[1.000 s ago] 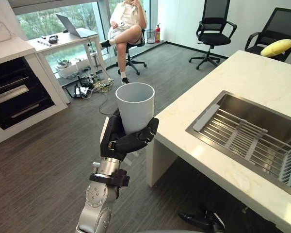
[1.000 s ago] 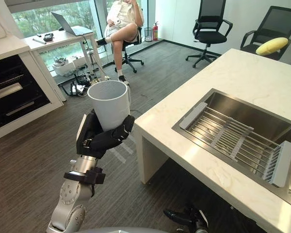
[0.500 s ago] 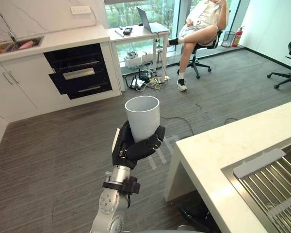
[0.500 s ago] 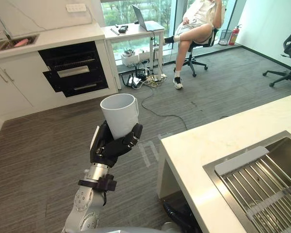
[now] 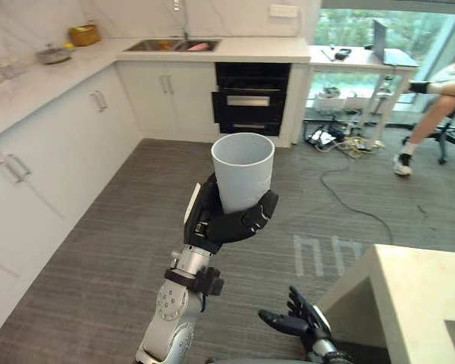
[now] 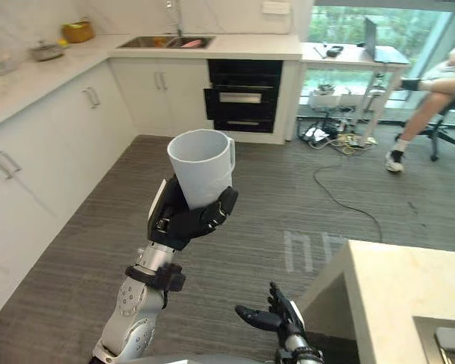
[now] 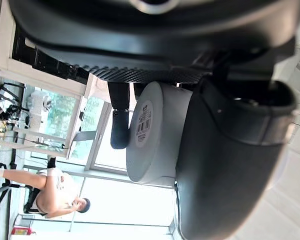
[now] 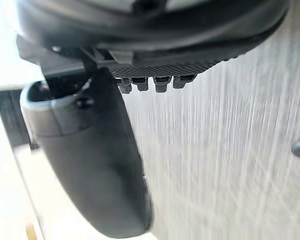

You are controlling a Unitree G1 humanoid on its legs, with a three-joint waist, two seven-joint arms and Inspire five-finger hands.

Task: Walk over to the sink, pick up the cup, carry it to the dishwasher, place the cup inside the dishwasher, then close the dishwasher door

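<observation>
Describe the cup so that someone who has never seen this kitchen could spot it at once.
Over the grey floor in front of the white cabinets, a silver-grey arm reaches up. Its dark left robot hand is curled round the cup, upright. Plain, pale and open-topped, it alone is in the air, not on a counter.

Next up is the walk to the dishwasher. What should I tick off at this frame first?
1. Cup gripped: ok, the left hand has its fingers curled round the lower part.
2. Cup upright: ok, open end up.
3. Right hand free: ok, fingers spread, holding nothing, low beside the island counter.
4. Way to the dishwasher: ok, the cables lie off to the right.
5. Dishwasher door open: cannot tell.
</observation>
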